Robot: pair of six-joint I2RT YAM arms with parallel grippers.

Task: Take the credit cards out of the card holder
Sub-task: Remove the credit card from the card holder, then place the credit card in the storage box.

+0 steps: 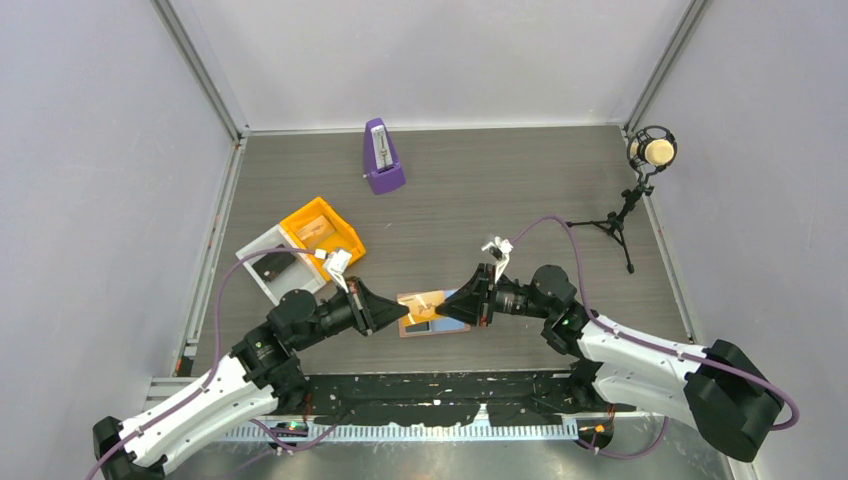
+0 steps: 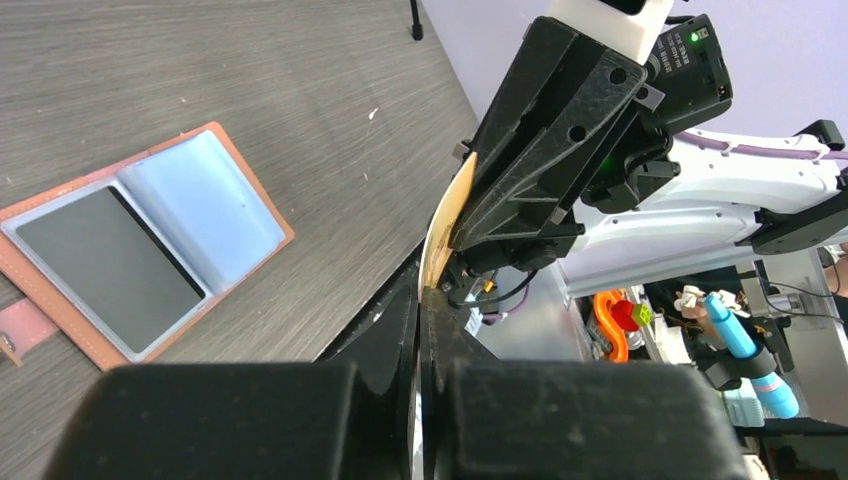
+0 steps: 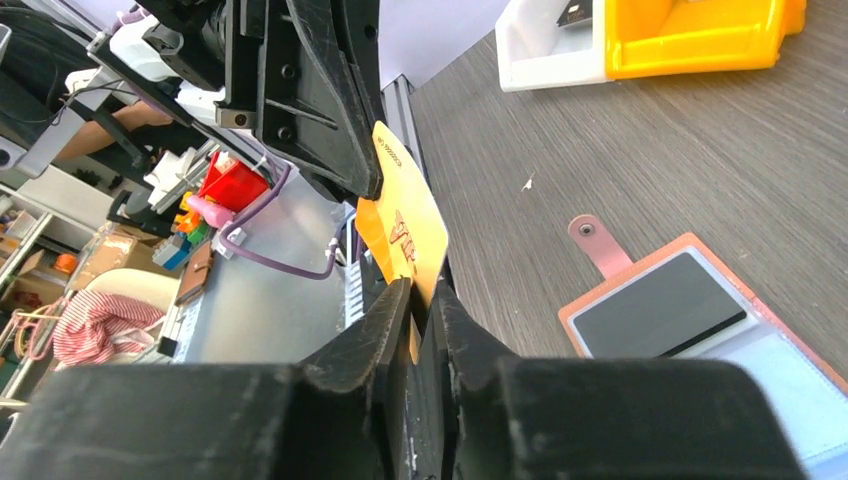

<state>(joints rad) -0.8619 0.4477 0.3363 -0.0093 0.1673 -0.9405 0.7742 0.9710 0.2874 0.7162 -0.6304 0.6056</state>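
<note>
The table I am bolted to has a dark grey wood-grain top. Close to my edge, about the middle, the card holder lies spread open flat on it. Its blue-grey faces are up, a dark card sits in one half, and the small tab rests on the boards. Off to my left an orange bin sits touching a white bin. A purple metronome stands upright at the back, and a microphone stand is in the far right corner.

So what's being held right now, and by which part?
An orange card: the left gripper pinches one end, and the right gripper straddles the opposite end, though its grip is unclear.
</note>
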